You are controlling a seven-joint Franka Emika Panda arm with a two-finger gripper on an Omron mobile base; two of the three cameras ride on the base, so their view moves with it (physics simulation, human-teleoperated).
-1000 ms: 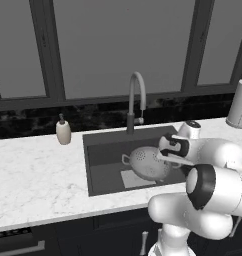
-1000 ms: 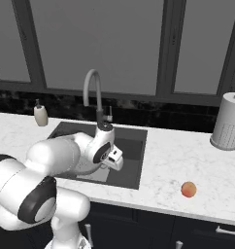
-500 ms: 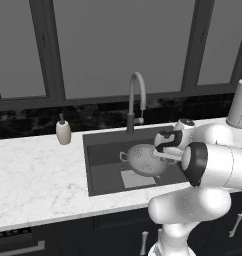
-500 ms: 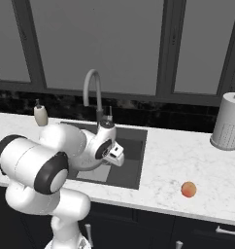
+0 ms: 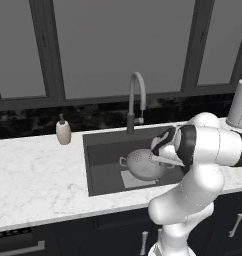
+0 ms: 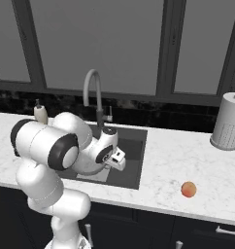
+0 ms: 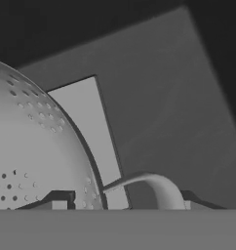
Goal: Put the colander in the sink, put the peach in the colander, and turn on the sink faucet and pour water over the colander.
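The sink [image 5: 100, 150] is set into the marble counter [image 5: 38, 180], with the sink faucet [image 5: 135, 102] arched over its back edge. Inside the basin the colander [image 5: 143, 162] is seen upright, low over the lighter square at the bottom; whether its foot is already resting there cannot be told. The peach [image 6: 188, 189] lies on the counter to the right of the basin, well apart from it.

The colander is judged to be stiff, thin metal, light for its bulk and smooth enough to slip; its rim beside a loop handle is the likeliest place for a firm hold. The peach is judged small, round, apt to roll and easily bruised, so a gentle pinch across its middle is called for.

The gripper [image 7: 122, 201] is placed at the colander's right rim. In the hand view the rim passes between the two fingertips [image 7: 59, 200], with the loop handle curving out beside them. The jaws appear open around that rim.
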